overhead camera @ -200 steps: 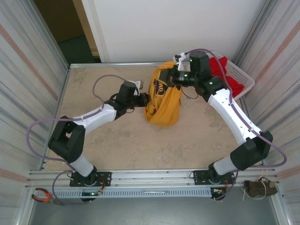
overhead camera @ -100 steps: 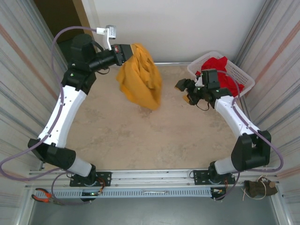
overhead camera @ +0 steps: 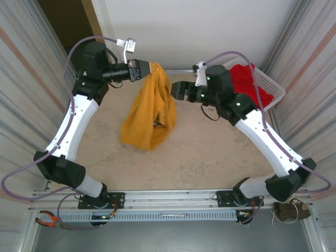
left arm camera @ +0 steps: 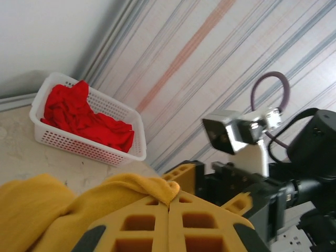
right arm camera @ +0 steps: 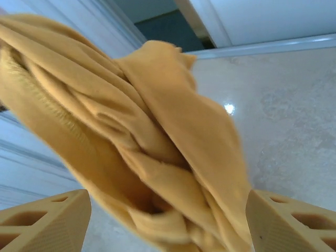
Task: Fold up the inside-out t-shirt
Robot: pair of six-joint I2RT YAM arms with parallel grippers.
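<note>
The inside-out t-shirt (overhead camera: 147,115) is mustard yellow and hangs in a long bunch above the back of the table, its lower end near the surface. My left gripper (overhead camera: 146,69) is raised at the back left and shut on the shirt's top edge; the left wrist view shows a cloth fold (left arm camera: 157,185) pinched between the closed fingers (left arm camera: 136,226). My right gripper (overhead camera: 176,89) stands open just right of the hanging shirt, facing it. In the right wrist view the shirt (right arm camera: 157,152) hangs between the spread fingertips (right arm camera: 50,220). Whether they touch it is unclear.
A white basket (overhead camera: 274,90) holding a red garment (overhead camera: 252,79) sits at the back right corner, also in the left wrist view as the basket (left arm camera: 89,149). Corrugated walls close both sides. The beige table (overhead camera: 210,152) lies bare in front of the shirt.
The left arm lifted. The left gripper carried the shirt up to the back left. The right gripper let go of it, opened, then moved back beside the hanging shirt.
</note>
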